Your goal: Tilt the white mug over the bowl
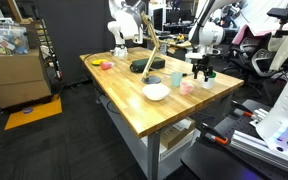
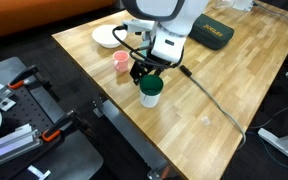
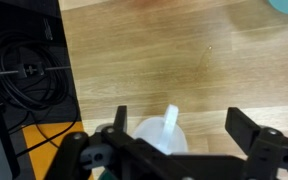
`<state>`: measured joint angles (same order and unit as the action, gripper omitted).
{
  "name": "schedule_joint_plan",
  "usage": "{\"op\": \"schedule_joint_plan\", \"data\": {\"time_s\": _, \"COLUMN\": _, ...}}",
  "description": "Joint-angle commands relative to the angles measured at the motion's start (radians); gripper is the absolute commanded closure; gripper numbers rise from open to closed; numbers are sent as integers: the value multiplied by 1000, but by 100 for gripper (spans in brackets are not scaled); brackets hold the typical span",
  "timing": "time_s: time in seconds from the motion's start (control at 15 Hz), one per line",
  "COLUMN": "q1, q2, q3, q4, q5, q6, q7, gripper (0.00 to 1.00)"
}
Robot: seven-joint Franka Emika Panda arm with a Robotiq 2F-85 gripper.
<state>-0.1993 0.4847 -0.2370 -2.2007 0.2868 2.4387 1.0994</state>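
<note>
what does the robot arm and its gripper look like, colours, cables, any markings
The white robot arm has smooth, rounded shells with dark bands at the joints. It ends in a chunky white wrist housing, and below that is a matte black Robotiq gripper with two blocky black jaws. A thin black cable loops around the wrist. No readable markings show.

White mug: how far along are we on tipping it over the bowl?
Approach looks done: the open hand is at the white mug, its fingers on either side in the wrist view. Grasping is in hand: the mug stands upright on the table, not yet gripped. Left: close, lift, carry it past the pink cup to the bowl, then tilt.
</note>
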Motion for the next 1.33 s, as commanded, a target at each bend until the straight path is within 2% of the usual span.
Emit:
{"op": "schedule_joint_plan", "data": {"time_s": 0.0, "q1": 0, "q2": 41, "q3": -12, "q4": 49, "q5": 13, "q6": -32, "q7": 20, "gripper": 8}}
{"op": "schedule_joint_plan", "data": {"time_s": 0.07, "q1": 1, "q2": 48, "q3": -13, "q4": 56, "q5": 12, "q6": -33, "q7": 24, "gripper": 11}}
{"op": "schedule_joint_plan", "data": {"time_s": 0.2, "q1": 4, "q2": 54, "q3": -11, "q4": 65, "q5": 11, "q6": -34, "q7": 29, "gripper": 35}}
{"op": "schedule_joint_plan", "data": {"time_s": 0.8, "q1": 15, "q2": 51, "q3": -7, "q4": 61, "q5": 13, "q6": -30, "q7": 37, "gripper": 97}}
{"op": "schedule_joint_plan", "data": {"time_s": 1.0, "q1": 16, "q2": 43, "q3": -7, "q4": 50, "q5": 13, "q6": -22, "q7": 34, "gripper": 100}}
{"op": "schedule_joint_plan", "data": {"time_s": 1.27, "q1": 17, "q2": 30, "q3": -6, "q4": 34, "q5": 17, "q6": -14, "q7": 31, "gripper": 98}}
